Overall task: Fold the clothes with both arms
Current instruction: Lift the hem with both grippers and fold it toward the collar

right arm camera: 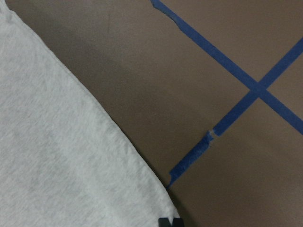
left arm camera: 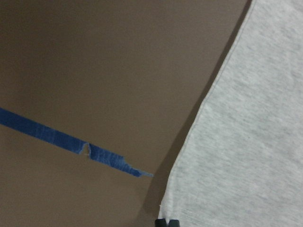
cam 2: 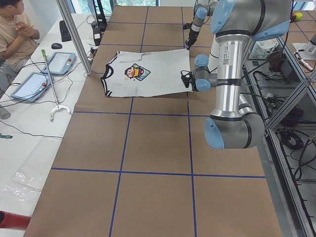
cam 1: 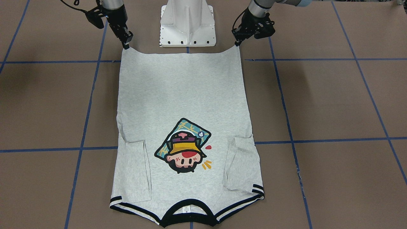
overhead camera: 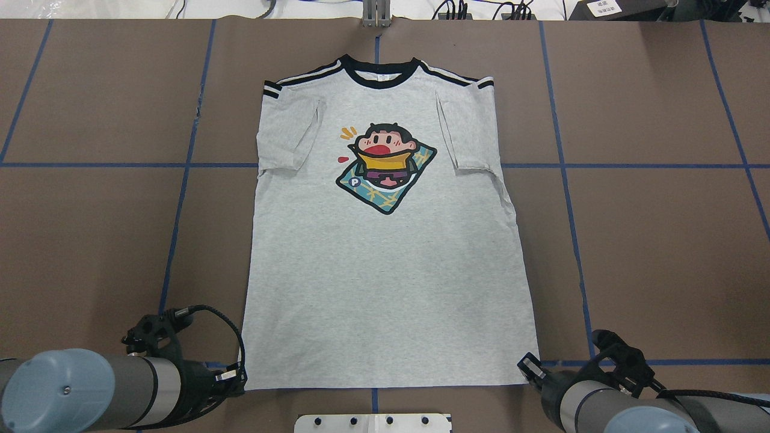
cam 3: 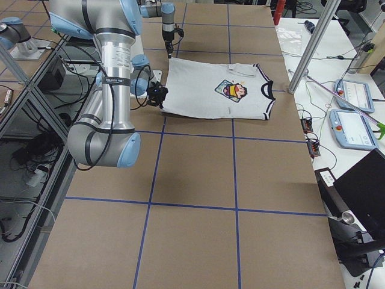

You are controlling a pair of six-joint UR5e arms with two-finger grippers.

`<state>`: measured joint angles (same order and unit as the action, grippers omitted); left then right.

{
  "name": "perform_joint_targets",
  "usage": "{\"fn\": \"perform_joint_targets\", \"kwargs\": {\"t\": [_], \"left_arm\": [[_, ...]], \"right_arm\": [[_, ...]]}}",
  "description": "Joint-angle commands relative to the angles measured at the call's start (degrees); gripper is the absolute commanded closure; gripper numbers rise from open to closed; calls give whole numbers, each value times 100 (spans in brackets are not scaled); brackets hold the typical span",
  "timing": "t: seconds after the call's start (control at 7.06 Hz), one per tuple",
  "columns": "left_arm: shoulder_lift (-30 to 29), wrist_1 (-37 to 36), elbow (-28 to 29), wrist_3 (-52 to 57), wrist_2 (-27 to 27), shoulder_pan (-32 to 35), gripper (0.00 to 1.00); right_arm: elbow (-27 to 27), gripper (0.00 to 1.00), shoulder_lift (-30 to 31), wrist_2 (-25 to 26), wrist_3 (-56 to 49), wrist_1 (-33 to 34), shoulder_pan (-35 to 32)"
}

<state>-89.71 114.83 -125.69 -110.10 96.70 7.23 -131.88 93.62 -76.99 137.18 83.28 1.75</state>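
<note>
Light heather-grey T-shirt (overhead camera: 385, 270), black collar (overhead camera: 379, 77), lies flat, print up, on matte brown desk (overhead camera: 662, 240). Black two-finger left hand (overhead camera: 239, 376) and right hand (overhead camera: 529, 367) each pinch a hem corner into a peak.

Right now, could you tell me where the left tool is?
In the overhead view, the left tool is at lower left, gripping the near hem corner of the grey T-shirt, left of the white pedestal.
</note>
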Motion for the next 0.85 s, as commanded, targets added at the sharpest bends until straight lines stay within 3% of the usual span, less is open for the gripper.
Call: {"fn": "perform_joint_targets", "kwargs": {"t": [0.0,0.14,0.42,0.71], "left_arm": [[539,-154,-812,-29,94,-194,100],[543,-154,-895,-160,95,-257,100],[377,-171,-1160,-31,112,118,100],[-219,-346,-767,1413,129,1301,100]], "right_arm": [[-538,100,121,0,54,396,307],[-793,100,121,-26,81,722,369],[-1129,100,34,-44,-294,848,-381],[-833,100,-649,-349,-1391,883,-1288]]}}
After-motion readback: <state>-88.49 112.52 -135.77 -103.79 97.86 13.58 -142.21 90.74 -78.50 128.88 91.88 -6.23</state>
